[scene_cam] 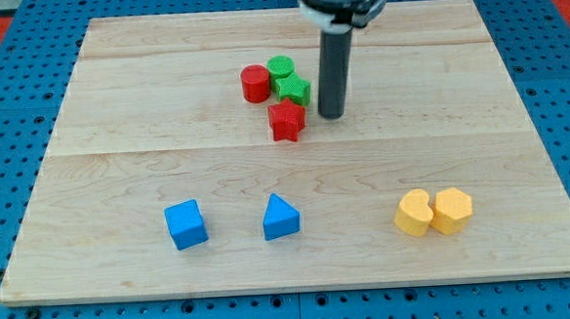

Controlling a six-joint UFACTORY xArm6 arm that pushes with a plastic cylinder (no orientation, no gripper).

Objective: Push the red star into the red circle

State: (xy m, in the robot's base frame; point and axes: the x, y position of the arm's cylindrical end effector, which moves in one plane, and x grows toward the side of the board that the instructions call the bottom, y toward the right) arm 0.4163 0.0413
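Blue pegboard frames a pale wooden tabletop [116,100] made of joined planks. No pincer is fitted, only a straight dark rod that holds nothing, and my tip [332,115] rests on the wood in the upper middle of the board. The red star [286,121] lies just to the view's left of my tip, close by but with a narrow strip of wood between them. Above the star and up to its left sits the red circle [256,84], near the star yet not touching it. Against the circle's right side is a green circle [280,67], and just below that a green star [292,89], which sits between the red star and the green circle and close to the rod's left side. Well apart, toward the view's bottom, a blue cube [186,224] stands at the left with a blue triangle [280,218] to its right. At the lower right two yellow blocks touch side by side: a yellow heart [414,212] and a yellow hexagon [452,210].
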